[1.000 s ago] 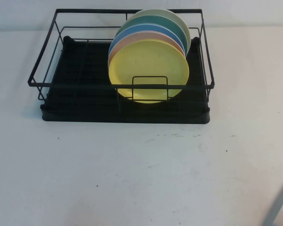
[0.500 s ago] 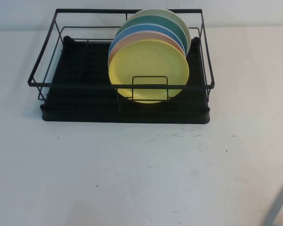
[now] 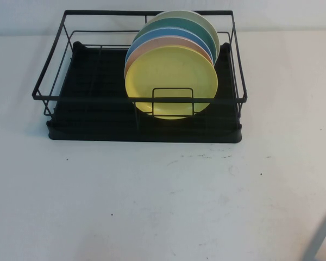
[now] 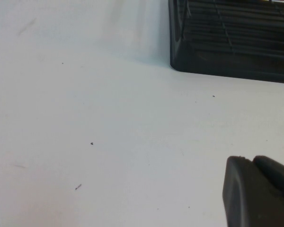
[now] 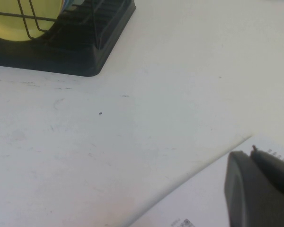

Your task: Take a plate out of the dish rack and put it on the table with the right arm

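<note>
The yellow plate (image 3: 171,81) stands upright at the front of a row of plates in the black dish rack (image 3: 144,130) at the back of the white table (image 3: 152,201). A slice of it also shows in the right wrist view (image 5: 23,19). My right gripper (image 5: 251,158) is shut and empty, low by the table's near right edge, far from the rack. My left gripper (image 4: 248,163) is shut and empty over bare table, well in front of the rack. Neither gripper shows in the high view.
Behind the yellow plate stand a pink plate (image 3: 152,46), a blue plate (image 3: 168,35) and more plates. A small wire divider (image 3: 173,100) crosses the yellow plate's front. A white printed sheet (image 5: 213,198) lies under the right gripper.
</note>
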Motion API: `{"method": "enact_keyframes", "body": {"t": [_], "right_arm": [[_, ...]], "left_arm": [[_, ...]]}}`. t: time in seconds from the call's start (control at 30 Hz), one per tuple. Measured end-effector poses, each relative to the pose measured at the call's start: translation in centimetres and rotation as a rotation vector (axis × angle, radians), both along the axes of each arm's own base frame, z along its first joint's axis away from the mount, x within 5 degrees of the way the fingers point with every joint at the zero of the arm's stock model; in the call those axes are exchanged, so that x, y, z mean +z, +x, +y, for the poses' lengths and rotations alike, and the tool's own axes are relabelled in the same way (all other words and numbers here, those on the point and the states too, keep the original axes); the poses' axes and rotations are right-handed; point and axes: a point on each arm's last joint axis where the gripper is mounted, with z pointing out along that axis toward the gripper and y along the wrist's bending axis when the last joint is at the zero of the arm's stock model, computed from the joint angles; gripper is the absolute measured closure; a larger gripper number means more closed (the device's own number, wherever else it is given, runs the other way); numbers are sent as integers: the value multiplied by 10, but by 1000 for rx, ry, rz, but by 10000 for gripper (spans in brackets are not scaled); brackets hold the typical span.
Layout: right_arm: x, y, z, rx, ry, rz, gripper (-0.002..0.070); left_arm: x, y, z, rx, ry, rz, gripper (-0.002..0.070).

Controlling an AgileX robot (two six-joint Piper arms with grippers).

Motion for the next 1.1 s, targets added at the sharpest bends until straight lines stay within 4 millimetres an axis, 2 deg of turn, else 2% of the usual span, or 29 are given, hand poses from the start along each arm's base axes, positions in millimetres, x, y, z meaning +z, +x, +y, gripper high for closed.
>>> {"method": "enact_keyframes", "body": {"t": [0.17,0.27,0.37,0.53,0.6,0.73,0.9,1.0,1.1], "right_arm": [[0,0,1,2,33,3,694],[2,0,3,5,128,-1,694],[8,1,6,-2,299,-30,694],[22,2,4,-59,784,-86,694],[26,3,1,-90,861,-119,694],[28,3,-3,-120,880,-157,694],[30,3,4,-59,826,-109,694],[49,8,10,-7,738,-51,694],[71,26,21,64,619,78,694]], "left_arm": [[0,0,0,0,0,0,679],[0,0,0,0,0,0,679],[0,0,0,0,0,0,679],[0,0,0,0,0,0,679],[0,0,0,0,0,0,679],[0,0,0,0,0,0,679],[0,0,0,0,0,0,679],[0,0,0,0,0,0,679],[0,0,0,0,0,0,679]]}}
